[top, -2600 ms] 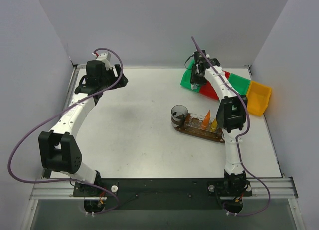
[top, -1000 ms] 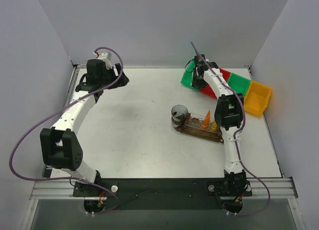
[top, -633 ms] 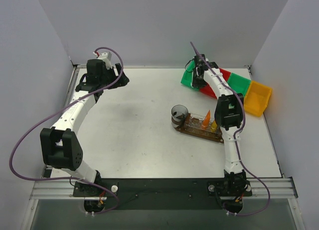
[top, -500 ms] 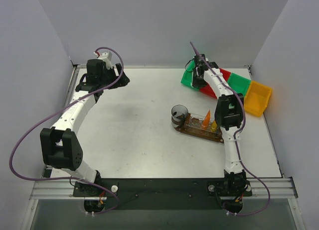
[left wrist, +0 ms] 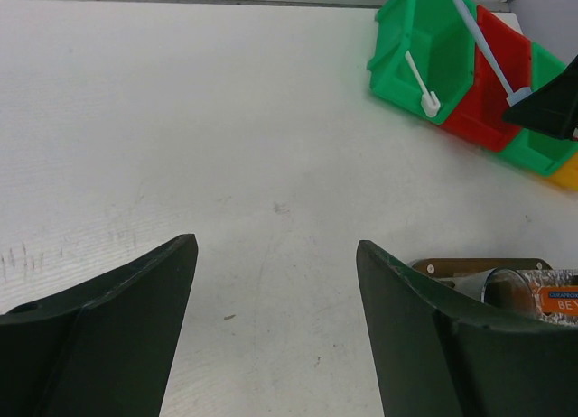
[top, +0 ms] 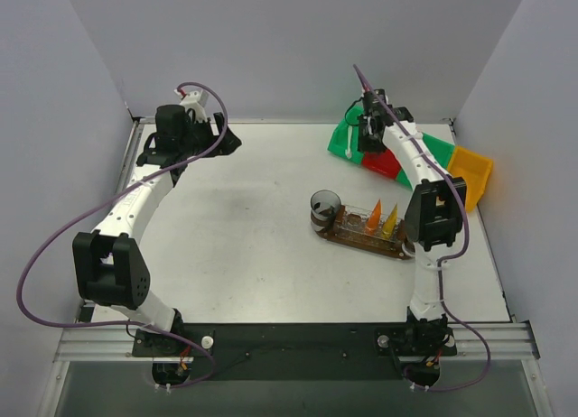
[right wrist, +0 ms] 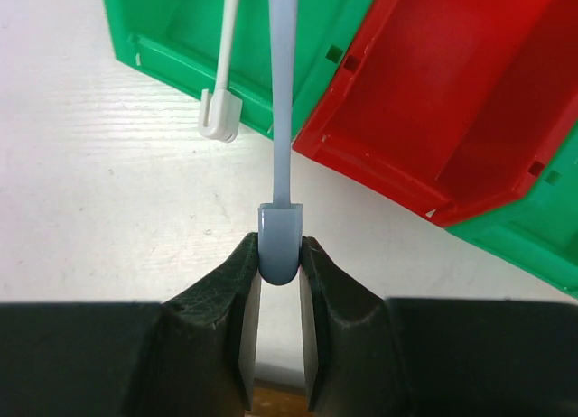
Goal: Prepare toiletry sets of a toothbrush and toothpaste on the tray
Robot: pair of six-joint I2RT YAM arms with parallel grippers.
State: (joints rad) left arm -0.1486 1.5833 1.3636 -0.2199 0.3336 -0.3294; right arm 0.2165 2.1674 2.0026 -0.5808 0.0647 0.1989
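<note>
My right gripper (right wrist: pixel 278 245) is shut on the capped head of a pale toothbrush (right wrist: pixel 283 119), whose handle runs up over the green bin (right wrist: pixel 181 29). In the top view that gripper (top: pixel 370 134) hangs over the bins at the back right. A second white toothbrush (right wrist: pixel 219 92) lies in the green bin. The dark wooden tray (top: pixel 354 240) carries clear cups (top: pixel 324 207), an orange toothpaste tube (top: pixel 374 217) and a yellow one (top: pixel 389 220). My left gripper (left wrist: pixel 274 254) is open and holds nothing, far off at the back left (top: pixel 230 144).
A row of bins stands at the back right: green (top: pixel 343 139), red (top: pixel 386 162), green (top: pixel 437 150) and yellow (top: pixel 470 177). Side walls close in the table left and right. The right arm's elbow (top: pixel 435 214) hangs beside the tray.
My right gripper has closed on the toothbrush's head and moved a little up and to the right, its elbow swinging right. The left arm has barely shifted.
</note>
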